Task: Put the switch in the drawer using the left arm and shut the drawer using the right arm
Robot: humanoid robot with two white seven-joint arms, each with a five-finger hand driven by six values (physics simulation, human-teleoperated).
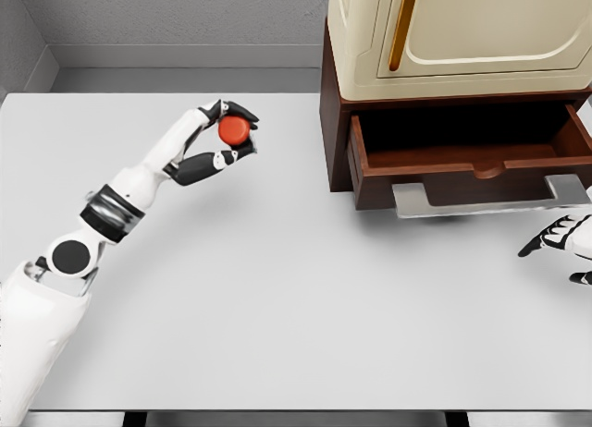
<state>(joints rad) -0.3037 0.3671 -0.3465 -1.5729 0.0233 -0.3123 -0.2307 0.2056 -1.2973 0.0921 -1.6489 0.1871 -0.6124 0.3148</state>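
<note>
Red round switch point(234, 129) pinched in the left hand point(225, 133), thumb below and fingers curled over the top, held above the white table point(277, 288), well left of the open wooden drawer point(467, 164). Its flat round face is turned up toward the head camera. Right hand point(562, 237) at the right edge, fingers spread, grasping nothing, just below the drawer's grey handle point(490, 198).

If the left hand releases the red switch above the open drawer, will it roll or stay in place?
The red switch looks round and smooth, so it may roll a little. The open drawer has raised walls that would probably stop it. Held in the left hand fingertips alone, it seems light.
</note>
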